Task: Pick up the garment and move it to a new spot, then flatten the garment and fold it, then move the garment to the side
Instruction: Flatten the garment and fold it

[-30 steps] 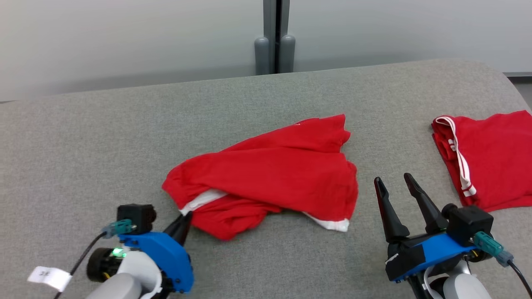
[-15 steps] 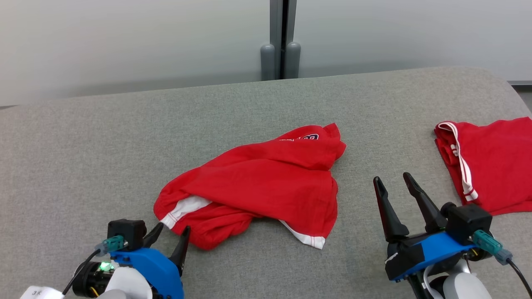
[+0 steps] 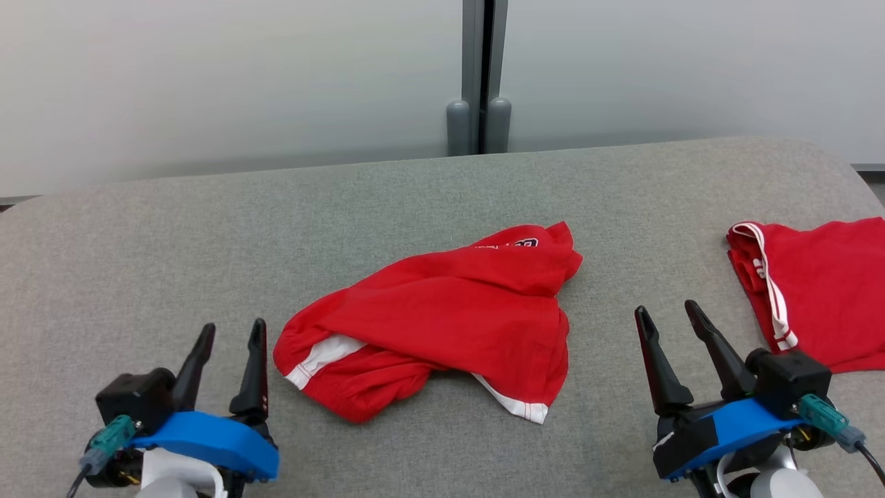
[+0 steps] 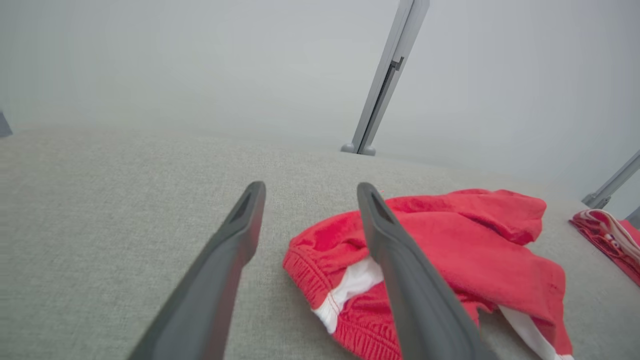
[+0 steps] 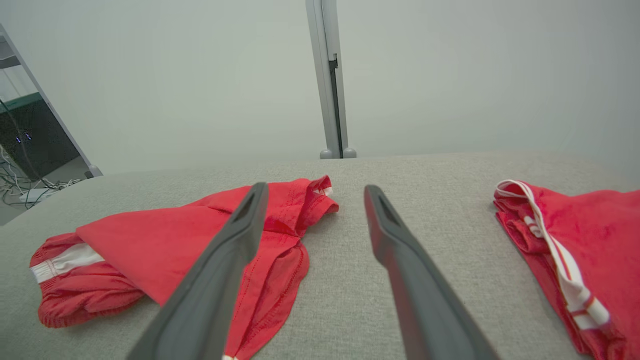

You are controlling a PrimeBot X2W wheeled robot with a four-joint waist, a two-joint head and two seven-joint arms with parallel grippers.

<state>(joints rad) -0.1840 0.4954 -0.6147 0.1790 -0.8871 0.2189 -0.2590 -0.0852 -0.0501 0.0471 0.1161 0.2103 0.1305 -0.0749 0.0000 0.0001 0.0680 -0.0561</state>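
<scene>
The red shorts (image 3: 442,325) lie crumpled in the middle of the grey fabric-covered table (image 3: 173,242), somewhat nearer its near edge than its far one. They are bunched rather than spread. One layer is draped over another, a white inner band (image 3: 321,353) shows at the end toward the table's left edge, and a white-trimmed hem (image 3: 515,404) points at the near edge. A printed mark sits on the upturned corner facing the far edge.

The left gripper (image 3: 233,325) hovers just beside that white-banded end, its two fingers spread apart with nothing between them. From its wrist camera, one finger lines up over the band, though it looks clear of the cloth. The right gripper (image 3: 665,308) is likewise spread and empty. It sits apart from the shorts on their other side, over bare table between them and a second red garment (image 3: 830,290) with white stripes, which lies at the table's right edge.

With one gripper to each side of the heap and both empty, this looks like a stance for flattening. Each arm seems placed to take an end and pull the cloth out. The second garment appears already set aside, so it is probably not the one in hand. The overlapping layers suggest a pinch could catch more than one ply, so a grip on the exposed band or hem would likely serve best.
</scene>
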